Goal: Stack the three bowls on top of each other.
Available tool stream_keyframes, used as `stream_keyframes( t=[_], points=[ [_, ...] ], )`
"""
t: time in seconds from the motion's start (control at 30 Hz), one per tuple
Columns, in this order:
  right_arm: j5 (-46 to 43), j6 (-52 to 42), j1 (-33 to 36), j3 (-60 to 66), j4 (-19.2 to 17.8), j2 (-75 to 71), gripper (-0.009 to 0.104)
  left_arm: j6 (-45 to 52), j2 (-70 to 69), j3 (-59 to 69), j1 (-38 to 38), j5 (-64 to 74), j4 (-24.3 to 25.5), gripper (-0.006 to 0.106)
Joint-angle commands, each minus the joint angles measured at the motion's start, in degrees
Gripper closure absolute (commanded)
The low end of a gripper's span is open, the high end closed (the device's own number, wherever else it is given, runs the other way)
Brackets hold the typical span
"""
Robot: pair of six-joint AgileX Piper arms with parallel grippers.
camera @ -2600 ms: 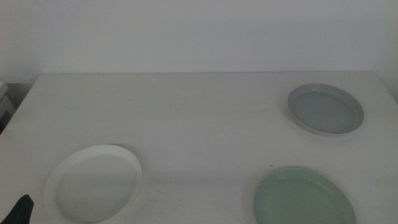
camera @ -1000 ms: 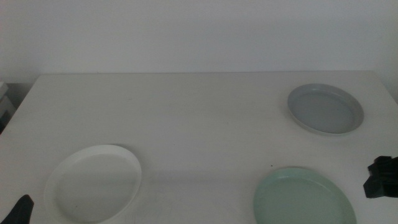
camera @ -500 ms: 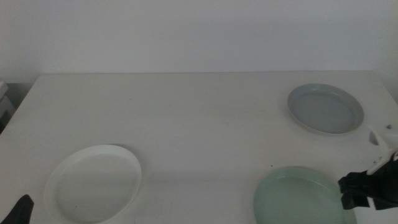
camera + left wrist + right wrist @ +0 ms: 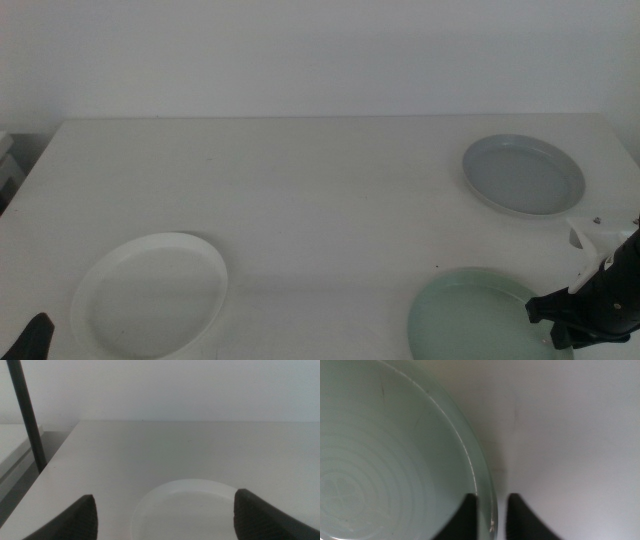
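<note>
Three bowls lie apart on the white table. The white bowl is at the front left, the pale grey-blue bowl at the back right, and the mint green bowl at the front right. My right gripper is at the green bowl's right rim. In the right wrist view that gripper straddles the green bowl's rim, jaws narrowly apart, with a thin gap outside the rim. My left gripper waits at the front left corner. Its wrist view shows it wide open before the white bowl.
A white wall stands behind the table's far edge. A dark upright pole stands off the table's left side, beside a lower white surface. The grey-blue bowl is close to the table's right edge.
My right arm has come in from the right side and moved left and down to the green bowl's right rim. The bowls and the left gripper have stayed put.
</note>
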Motion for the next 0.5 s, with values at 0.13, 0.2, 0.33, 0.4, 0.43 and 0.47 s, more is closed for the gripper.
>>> stream_keyframes(
  t=[0.13,0.2,0.33,0.4,0.43,0.47],
  points=[
    [0.4,-0.2,0.4,-1.5,-0.7,-2.7,0.096,-0.6,-0.2,-0.2,0.0,-4.4,-0.7,0.005],
    [2.1,-0.2,1.2,-3.0,-0.9,-4.5,0.096,-0.5,-0.2,-0.2,0.0,-4.4,-0.7,0.005],
    [5.2,2.3,3.3,-8.5,-0.1,-7.0,0.096,-0.5,-0.2,-0.2,0.0,-4.4,-0.7,0.005],
    [6.4,3.7,4.8,-11.5,0.1,-6.9,0.096,-0.5,-0.2,-0.2,0.0,-4.4,-0.7,0.005],
    [6.5,4.3,5.8,-13.0,0.4,-6.7,0.096,-0.5,-0.2,-0.2,0.0,-4.4,-0.7,0.005],
    [6.5,4.8,6.8,-14.5,0.6,-6.3,0.096,-0.5,-0.2,-0.2,0.0,-4.4,-0.7,0.005]
  ],
)
